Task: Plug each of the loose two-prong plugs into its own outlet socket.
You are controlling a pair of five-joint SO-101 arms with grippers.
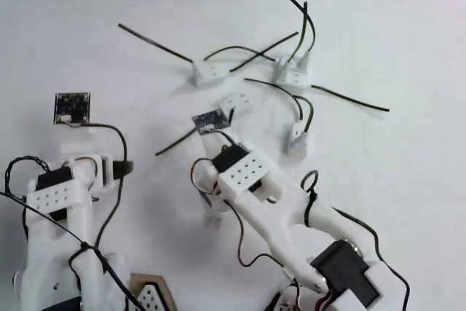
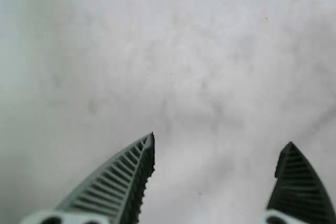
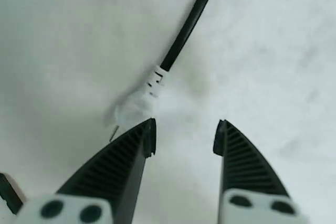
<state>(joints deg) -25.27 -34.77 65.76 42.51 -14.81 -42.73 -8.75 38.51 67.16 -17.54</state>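
Two arms at a white bench (image 1: pixel 408 49), seen from above. The right arm (image 1: pixel 277 209) is stretched from the near right edge toward the bench's middle. The left arm (image 1: pixel 58 202) is kept back at the near left corner.

In the right wrist view, the right tool (image 3: pixel 185 135) is held w/ fingers spread, nothing between them. A small white plug (image 3: pixel 137 107) is seen lying on the bench just beside one fingertip, outside the gap. Its black cord (image 3: pixel 189 22) is run away from the tool. Whether fingertip & plug touch cannot be told.

The left tool (image 2: pixel 220 150) is likewise held wide apart over bare bench, w/ nothing gripped.

Beyond the right arm's tip, approx. mid-bench, four small white pieces (image 1: pixel 211 72) w/ black cords are scattered near one another. Which are plugs & which are sockets cannot be made out from the high view.
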